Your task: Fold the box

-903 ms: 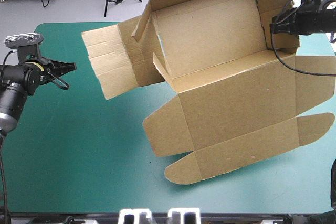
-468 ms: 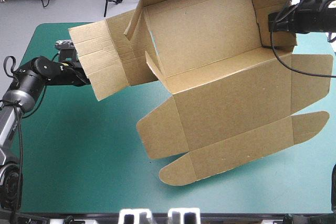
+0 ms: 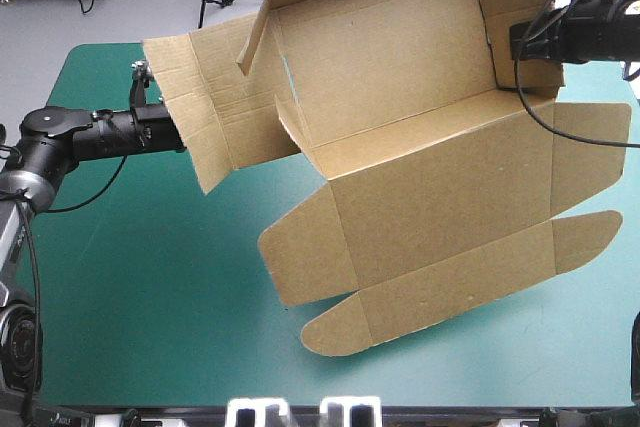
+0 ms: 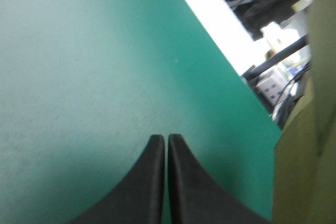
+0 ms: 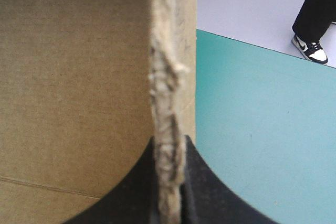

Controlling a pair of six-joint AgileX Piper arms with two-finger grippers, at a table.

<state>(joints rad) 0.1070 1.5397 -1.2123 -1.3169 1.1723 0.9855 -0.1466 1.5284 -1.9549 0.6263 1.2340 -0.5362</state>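
Observation:
The brown box [image 3: 400, 77] hangs tilted above the table, its tray side up toward the far edge and its lid panel and rounded flaps sloping toward the front. My right gripper [image 3: 516, 42] is shut on the box's right end wall; in the right wrist view the torn board edge [image 5: 167, 103] stands between the fingers of the right gripper [image 5: 169, 148]. My left gripper [image 3: 176, 134] reaches level to the outer edge of the box's left side flap [image 3: 200, 97]. Its left wrist view shows that gripper [image 4: 167, 140] shut on nothing, with board [image 4: 307, 171] beside it.
The teal-green cover [image 3: 150, 287] lies bare under and left of the box. The lid's rounded flaps [image 3: 340, 327] hang low over the front middle. The table's far edge [image 4: 226, 61] shows ahead of the left gripper.
My left arm has swung from the table's left side in to the box's left flap. The box has shifted a little left in the right gripper's hold.

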